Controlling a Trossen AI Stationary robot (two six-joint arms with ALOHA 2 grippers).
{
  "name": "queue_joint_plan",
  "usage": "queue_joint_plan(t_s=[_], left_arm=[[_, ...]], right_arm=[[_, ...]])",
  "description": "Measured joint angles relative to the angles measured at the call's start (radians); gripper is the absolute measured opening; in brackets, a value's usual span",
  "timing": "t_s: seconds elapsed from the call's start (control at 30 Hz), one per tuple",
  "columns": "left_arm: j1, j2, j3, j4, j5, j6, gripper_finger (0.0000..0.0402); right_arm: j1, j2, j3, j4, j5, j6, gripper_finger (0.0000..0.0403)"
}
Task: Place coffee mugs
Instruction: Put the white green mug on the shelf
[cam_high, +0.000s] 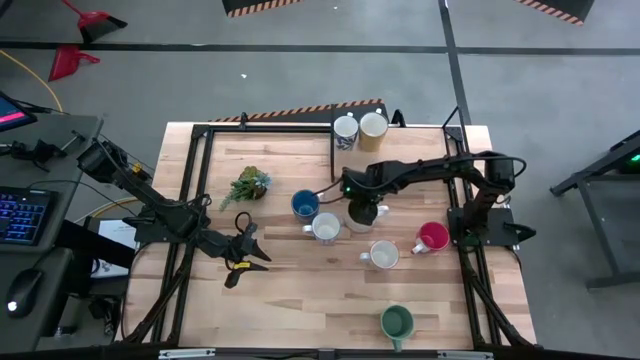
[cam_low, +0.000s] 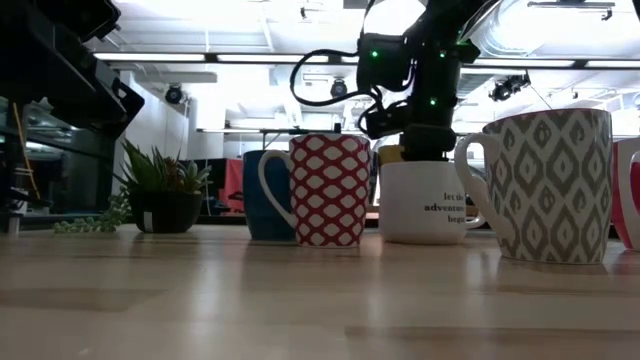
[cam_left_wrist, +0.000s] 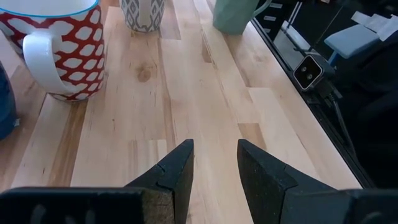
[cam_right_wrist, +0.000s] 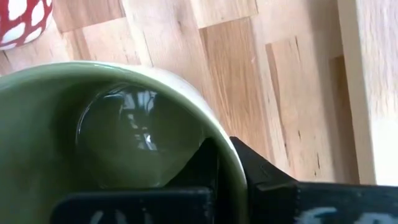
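Crowded mid-table: blue mug (cam_high: 304, 204), red-patterned mug (cam_high: 326, 227), plant (cam_high: 250, 185) nearby. Right gripper (cam_high: 362, 212) pinching rim of upright olive-lined mug (cam_right_wrist: 112, 137). Left gripper (cam_high: 243, 257) spread, empty.

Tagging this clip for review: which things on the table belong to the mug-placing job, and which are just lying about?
Job:
- blue mug
- red-patterned mug
- mug gripped at its rim by right claw
- grey-patterned mug
- red mug
- green mug
- two mugs at far edge

Lying about:
- small plant

Bare table (cam_high: 300, 290) before left fingers (cam_left_wrist: 177, 171); mugs (cam_high: 325, 227) clustered mid-table.
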Motion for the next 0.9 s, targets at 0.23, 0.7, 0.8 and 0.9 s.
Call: queue_joint_plan(t_s=[0.23,0.7,0.8,0.9], left_arm=[[0.0,0.0,0.0,0.0,0.0,0.011,0.0113],[0.0,0.0,0.0,-0.001,-0.003,0.025,0.0113],[0.0,0.0,0.0,-0.001,-0.003,0.025,0.0113],[0.0,0.0,0.0,-0.001,-0.003,0.025,0.0113]], right_arm=[[-0.006,-0.021,0.031,-0.037,-0.005,0.036,0.0002],[-0.107,-0.026,0.298,-0.249,0.045,0.115,0.0001],[-0.156,-0.026,0.322,-0.249,0.044,0.144,0.0],[-0.198,-0.026,0.328,-0.247,0.038,0.167,0.0]])
